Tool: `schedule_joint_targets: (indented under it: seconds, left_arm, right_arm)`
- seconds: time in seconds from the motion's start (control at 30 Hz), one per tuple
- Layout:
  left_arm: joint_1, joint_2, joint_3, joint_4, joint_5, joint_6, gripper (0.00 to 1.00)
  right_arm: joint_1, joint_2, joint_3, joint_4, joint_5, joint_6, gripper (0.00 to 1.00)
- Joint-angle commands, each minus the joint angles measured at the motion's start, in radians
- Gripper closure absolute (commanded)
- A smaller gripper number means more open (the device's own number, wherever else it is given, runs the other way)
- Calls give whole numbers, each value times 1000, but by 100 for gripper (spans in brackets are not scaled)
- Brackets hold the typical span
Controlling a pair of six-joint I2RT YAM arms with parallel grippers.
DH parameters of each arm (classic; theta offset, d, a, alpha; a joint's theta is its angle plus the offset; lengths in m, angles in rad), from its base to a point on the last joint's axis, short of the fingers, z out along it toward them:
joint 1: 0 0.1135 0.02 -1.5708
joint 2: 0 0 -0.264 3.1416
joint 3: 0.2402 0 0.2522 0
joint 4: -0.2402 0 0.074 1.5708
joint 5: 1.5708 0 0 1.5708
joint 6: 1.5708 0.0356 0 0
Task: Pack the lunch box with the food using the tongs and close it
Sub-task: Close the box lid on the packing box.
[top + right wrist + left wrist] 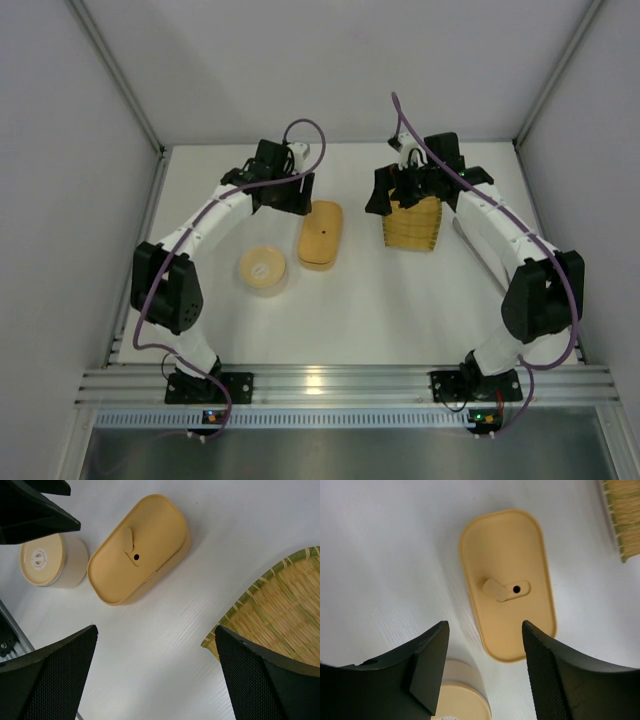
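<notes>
The lunch box [320,235] sits mid-table with its lid on, and the round tin [264,270] is lidded just beside it, and packing has yet to begin. The left gripper [485,635] hovers above the box, fingers apart and empty. The right gripper [155,635] gapes wide by the woven tray [280,600], holding nothing.
</notes>
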Motion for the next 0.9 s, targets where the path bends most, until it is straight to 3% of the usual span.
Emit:
schedule_joint_targets:
  seconds: [0.0,0.07,0.1,0.2,0.4,0.67,0.87]
  left_arm:
    - [-12,-12,106,-14,129,131,36]
    - [-19,36,140,-74,232,218,31]
    - [-25,65,218,-130,354,372,27]
    - [-41,148,327,-365,450,659,25]
    - [-6,166,308,-371,460,977,24]
    - [8,215,280,-345,569,1202,23]
    - [8,324,384,-407,593,1274,23]
  right_arm:
    - [-5,-9,16,66,-23,-4,1]
    - [-6,-4,17,67,-24,-9,1]
    - [-5,-4,17,66,-27,-13,1]
    - [-6,1,25,41,-38,-47,1]
    - [-37,-4,36,15,-58,-62,1]
    - [-121,-5,17,23,-119,-26,0]
    - [-170,-33,-10,9,-135,-41,1]
